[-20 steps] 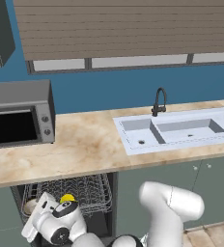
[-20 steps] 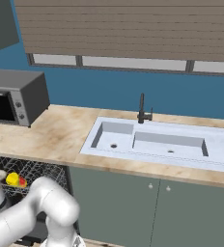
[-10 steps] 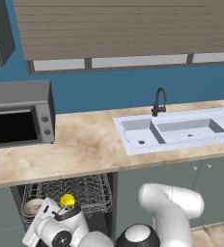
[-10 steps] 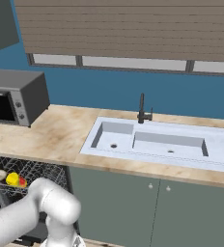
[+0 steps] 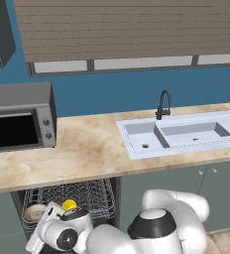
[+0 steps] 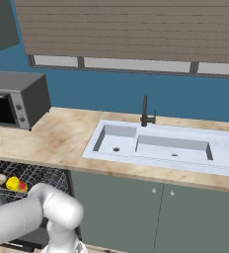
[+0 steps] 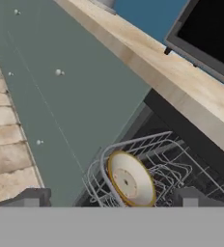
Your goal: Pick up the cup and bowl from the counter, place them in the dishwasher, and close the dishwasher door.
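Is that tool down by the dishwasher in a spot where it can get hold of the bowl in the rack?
Probably yes. The tool looks straight at the bowl, which sits in the wire rack of the open dishwasher, with nothing between them. The rack wires around the bowl could make the grip awkward.

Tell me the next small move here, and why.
Probably move the gripper down toward the dishwasher door. The cup and bowl already sit in the rack, the counter holds neither, and the fingertips look spread with nothing between them.
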